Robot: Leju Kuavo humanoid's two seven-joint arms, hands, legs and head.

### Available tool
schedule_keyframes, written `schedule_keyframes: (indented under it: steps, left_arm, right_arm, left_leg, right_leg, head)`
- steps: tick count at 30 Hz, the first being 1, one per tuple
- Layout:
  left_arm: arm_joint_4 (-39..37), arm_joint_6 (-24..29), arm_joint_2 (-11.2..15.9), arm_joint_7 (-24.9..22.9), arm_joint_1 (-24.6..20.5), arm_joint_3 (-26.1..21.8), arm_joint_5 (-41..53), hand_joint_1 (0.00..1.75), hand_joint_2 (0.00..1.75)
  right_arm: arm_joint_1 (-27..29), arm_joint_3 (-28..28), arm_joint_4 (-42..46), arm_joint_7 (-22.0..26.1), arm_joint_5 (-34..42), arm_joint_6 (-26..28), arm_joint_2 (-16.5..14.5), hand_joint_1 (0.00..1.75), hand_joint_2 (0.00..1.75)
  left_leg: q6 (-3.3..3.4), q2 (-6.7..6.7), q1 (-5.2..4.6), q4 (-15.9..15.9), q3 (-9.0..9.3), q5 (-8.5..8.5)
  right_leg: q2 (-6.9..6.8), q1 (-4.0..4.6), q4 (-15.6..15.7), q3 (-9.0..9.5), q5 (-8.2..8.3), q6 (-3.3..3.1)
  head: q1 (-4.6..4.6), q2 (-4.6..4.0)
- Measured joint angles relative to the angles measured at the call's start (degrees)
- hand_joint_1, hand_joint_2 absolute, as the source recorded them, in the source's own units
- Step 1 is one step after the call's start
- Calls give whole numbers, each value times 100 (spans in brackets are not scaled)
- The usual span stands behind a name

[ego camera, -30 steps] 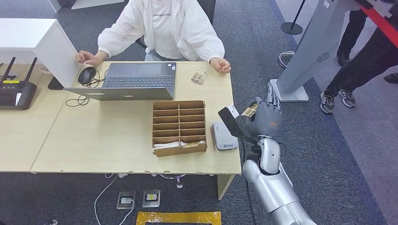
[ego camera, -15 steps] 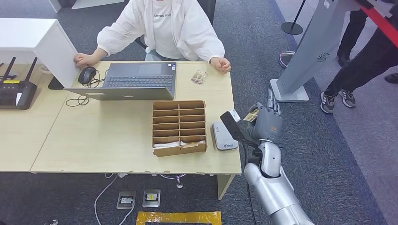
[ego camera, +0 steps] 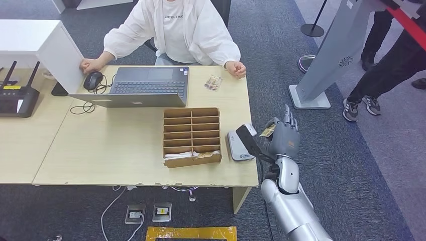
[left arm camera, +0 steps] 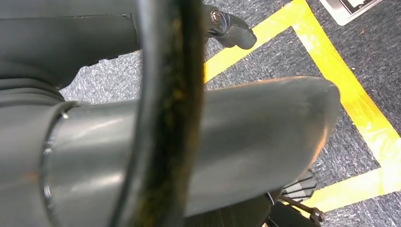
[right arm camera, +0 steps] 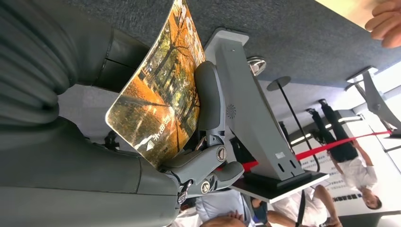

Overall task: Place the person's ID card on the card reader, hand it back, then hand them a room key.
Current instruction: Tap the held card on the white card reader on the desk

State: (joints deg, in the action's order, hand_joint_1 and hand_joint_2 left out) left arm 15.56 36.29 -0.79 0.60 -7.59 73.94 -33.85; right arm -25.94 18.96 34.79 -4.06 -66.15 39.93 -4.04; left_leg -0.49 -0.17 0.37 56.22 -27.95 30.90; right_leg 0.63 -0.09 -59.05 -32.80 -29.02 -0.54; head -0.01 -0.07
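Card reader [ego camera: 238, 146] near table [ego camera: 100, 145] front-right corner, just right of compartment box [ego camera: 191, 135]; laptop [ego camera: 145, 86] behind box; small card [ego camera: 213, 83] (back edge) right of laptop.

The card [right arm camera: 161, 99] in the grey right hand [ego camera: 282, 136] bears an orange and gold autumn-tree picture with white lettering. The card reader [ego camera: 239, 146] is white, the slotted organiser [ego camera: 191, 135] brown cardboard, the table [ego camera: 110, 145] pale wood, and the person's jacket [ego camera: 201, 30] white.

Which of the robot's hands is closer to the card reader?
Right. The right hand, holding a card, hangs just beside the card reader off the table's edge. The left wrist view faces the floor, away from the table.
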Motion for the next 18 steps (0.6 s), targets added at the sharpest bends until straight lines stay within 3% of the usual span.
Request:
schedule_keyframes:
  steps: [18]
  left_arm:
    - [0, -32, 0, -3, -22, 0, 43, 0, 0]
  right_arm:
    - [-1, 331, -366, -5, 97, -2, -50, 175, 175]
  left_leg:
    - [0, 0, 0, 0, -2, 0]
  right_leg:
    - [-4, 0, -1, 0, 0, 0]
  head:
    - [1, 1]
